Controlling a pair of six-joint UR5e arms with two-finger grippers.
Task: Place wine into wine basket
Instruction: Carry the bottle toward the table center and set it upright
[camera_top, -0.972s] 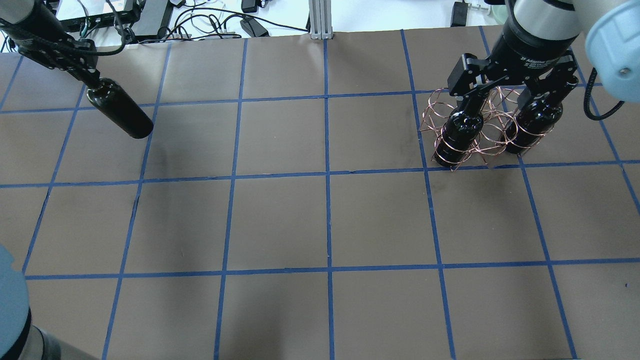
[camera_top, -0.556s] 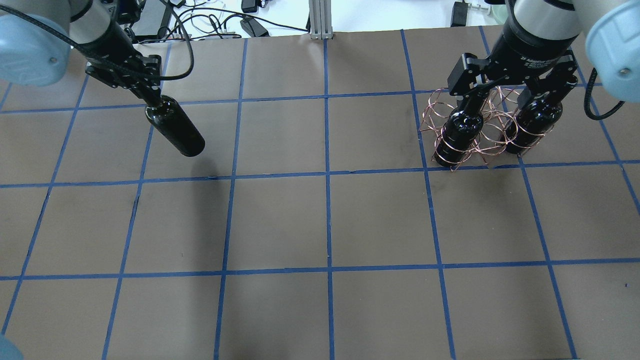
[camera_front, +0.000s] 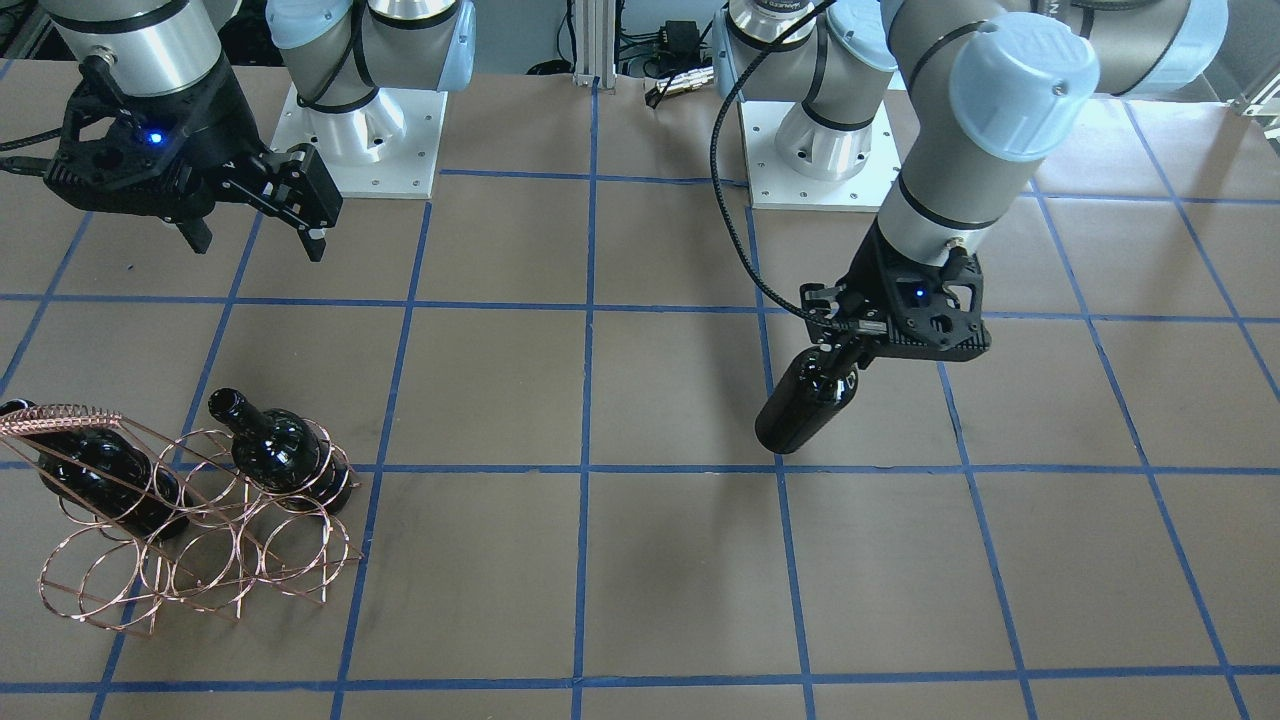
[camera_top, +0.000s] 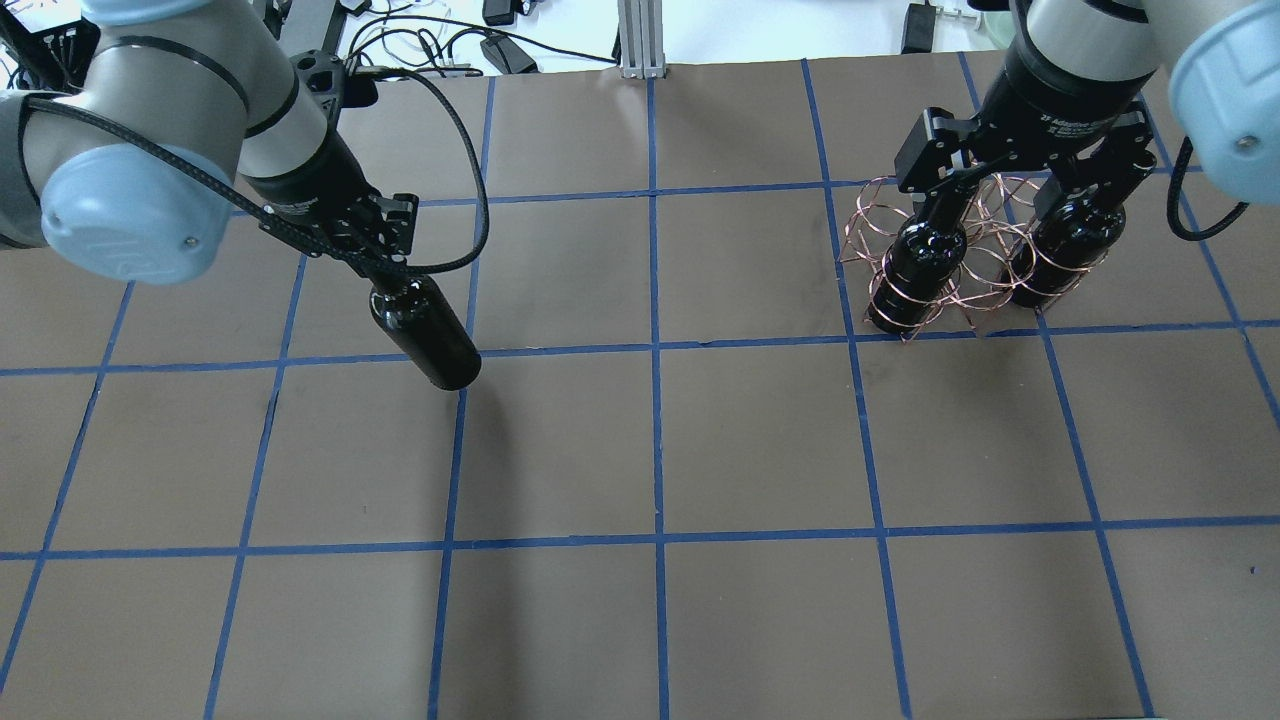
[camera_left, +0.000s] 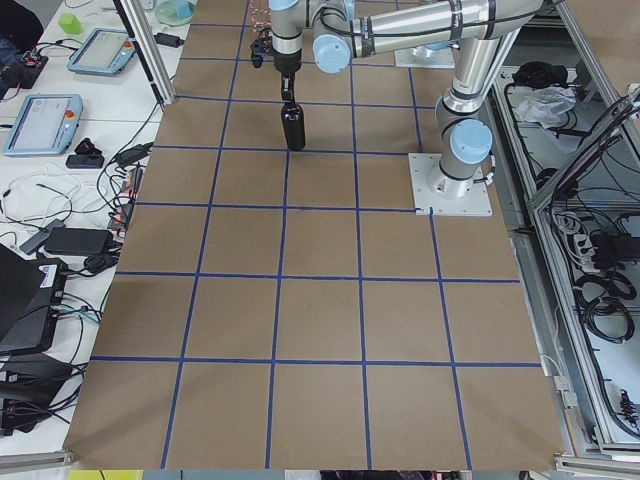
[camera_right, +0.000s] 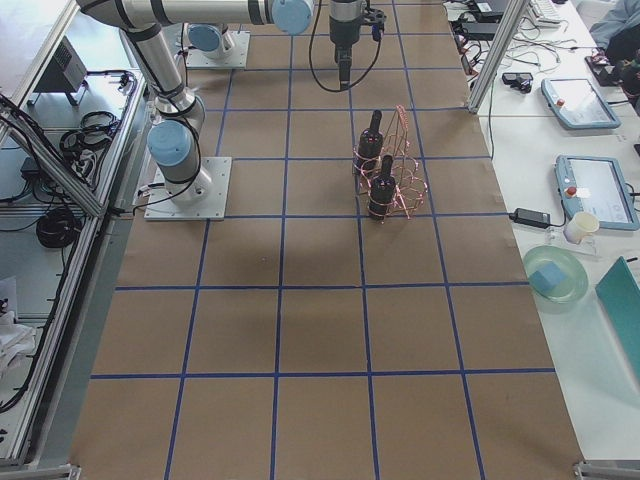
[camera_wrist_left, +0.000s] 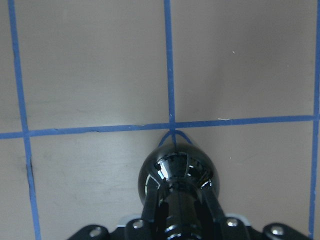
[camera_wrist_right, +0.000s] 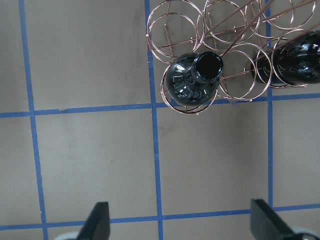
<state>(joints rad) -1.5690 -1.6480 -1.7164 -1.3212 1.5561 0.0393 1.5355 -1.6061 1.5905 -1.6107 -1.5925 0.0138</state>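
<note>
Meanwhile, two bottles (camera_front: 280, 450) stand in the copper wire basket (camera_front: 190, 560) at the overhead view's upper right, and one more is left to place. The left gripper (camera_top: 385, 262), fingers apparently clamped on the neck, holds the third bottle (camera_top: 428, 338) above the table (camera_top: 650, 450) at centre left, well apart from the basket. The right gripper (camera_top: 1000, 195) hangs spread wide and empty over the basket, possibly crowding the approach.

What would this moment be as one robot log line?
left gripper: shut on wine bottle, held off table | right gripper: open, empty | wine basket: two bottles in | carried bottle not yet placed
</note>
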